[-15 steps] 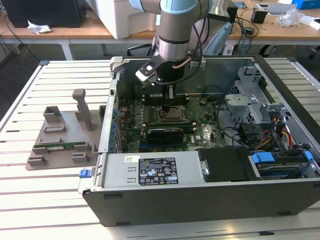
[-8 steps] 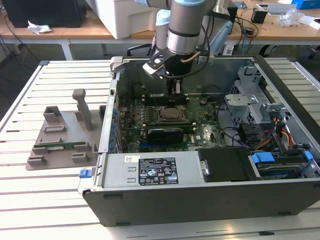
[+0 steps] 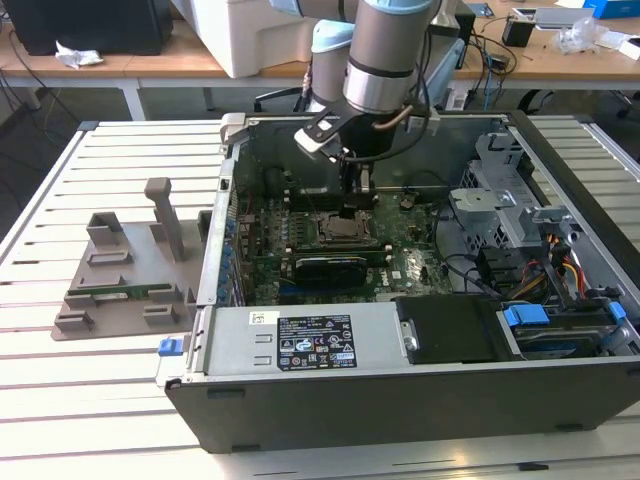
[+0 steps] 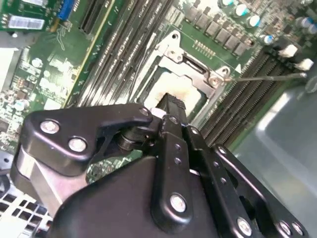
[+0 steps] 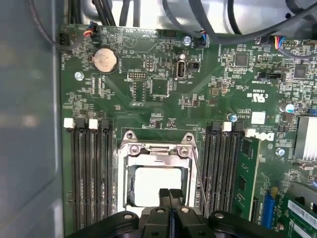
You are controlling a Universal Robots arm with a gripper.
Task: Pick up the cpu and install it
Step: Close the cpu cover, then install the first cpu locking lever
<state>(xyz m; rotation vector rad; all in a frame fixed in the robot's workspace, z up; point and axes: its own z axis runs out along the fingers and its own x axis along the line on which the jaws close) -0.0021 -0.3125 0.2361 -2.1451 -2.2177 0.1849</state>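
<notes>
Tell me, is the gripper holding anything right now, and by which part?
Nothing, it seems: the gripper has its jaws shut together over the cpu, which lies flat in the socket.

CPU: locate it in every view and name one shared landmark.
Exterior view: inside the socket under the gripper, too small to single out.
First wrist view: cpu, pale square in the socket, at the gripper.
Second wrist view: cpu, pale patch past the gripper.
Landmark: the socket.

Shows hand (image 5: pixel 169 195), fingers pressed together, directly over one edge of cpu (image 5: pixel 151 182). Shows cpu lying flat inside metal-framed socket (image 5: pixel 130 148) on green motherboard (image 5: pixel 124 101), between two banks of black memory slots (image 5: pixel 91 168).
</notes>
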